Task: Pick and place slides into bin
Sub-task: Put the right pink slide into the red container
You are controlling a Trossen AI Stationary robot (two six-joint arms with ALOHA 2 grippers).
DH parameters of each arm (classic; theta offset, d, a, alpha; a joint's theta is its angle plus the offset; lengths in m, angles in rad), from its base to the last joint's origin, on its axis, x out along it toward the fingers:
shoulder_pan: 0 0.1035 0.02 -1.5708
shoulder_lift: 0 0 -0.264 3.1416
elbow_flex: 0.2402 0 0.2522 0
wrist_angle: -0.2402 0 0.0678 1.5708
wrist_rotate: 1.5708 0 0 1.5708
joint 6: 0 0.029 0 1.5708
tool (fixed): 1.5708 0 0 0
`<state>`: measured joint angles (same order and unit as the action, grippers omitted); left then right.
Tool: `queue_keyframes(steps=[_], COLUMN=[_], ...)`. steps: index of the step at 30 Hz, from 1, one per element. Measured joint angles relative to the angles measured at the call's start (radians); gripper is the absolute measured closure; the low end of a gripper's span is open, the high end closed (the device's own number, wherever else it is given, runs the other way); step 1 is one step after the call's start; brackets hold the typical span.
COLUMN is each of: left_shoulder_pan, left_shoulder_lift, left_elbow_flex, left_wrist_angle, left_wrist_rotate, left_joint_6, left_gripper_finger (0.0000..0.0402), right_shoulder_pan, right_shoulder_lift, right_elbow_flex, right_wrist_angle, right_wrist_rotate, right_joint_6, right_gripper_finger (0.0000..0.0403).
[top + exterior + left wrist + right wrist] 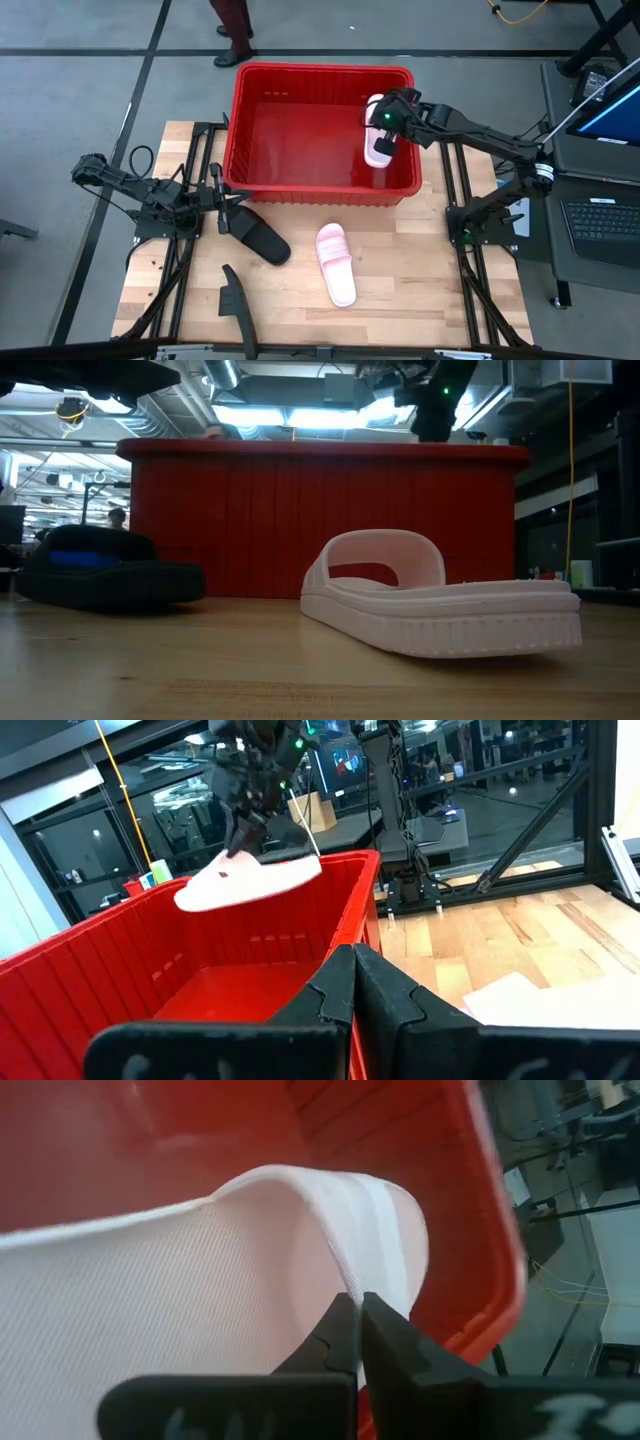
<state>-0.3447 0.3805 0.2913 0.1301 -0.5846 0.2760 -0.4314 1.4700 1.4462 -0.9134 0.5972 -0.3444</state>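
Right gripper (381, 124) hangs over the red bin (252, 82), fingers (385, 1350) clamped on the strap of a light pink slide (376, 146) held above the bin floor, near its right wall. Left gripper (222, 203) is held high beside the bin's front wall, fingers together, with a black slide (260, 238) just beyond its fingertips. Second pink slide (336, 264) lies on the worktop (420, 290), apart from both. Another black slide (234, 297) lies near the worktop's front edge.
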Motion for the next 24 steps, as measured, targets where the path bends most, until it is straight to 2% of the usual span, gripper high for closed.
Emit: queue_keyframes(steps=[24], left_shoulder_pan=[0.000], left_shoulder_lift=[0.000], left_elbow_flex=[0.000], left_wrist_angle=[0.000], left_wrist_rotate=[-0.003], left_joint_6=[0.000], left_gripper_finger=[0.0400], right_shoulder_pan=[-0.092], right_shoulder_lift=[0.001], right_elbow_flex=[-0.301], right_wrist_angle=[0.318], right_wrist_rotate=[-0.087], right_joint_6=[-0.111], right_gripper_finger=[0.0397])
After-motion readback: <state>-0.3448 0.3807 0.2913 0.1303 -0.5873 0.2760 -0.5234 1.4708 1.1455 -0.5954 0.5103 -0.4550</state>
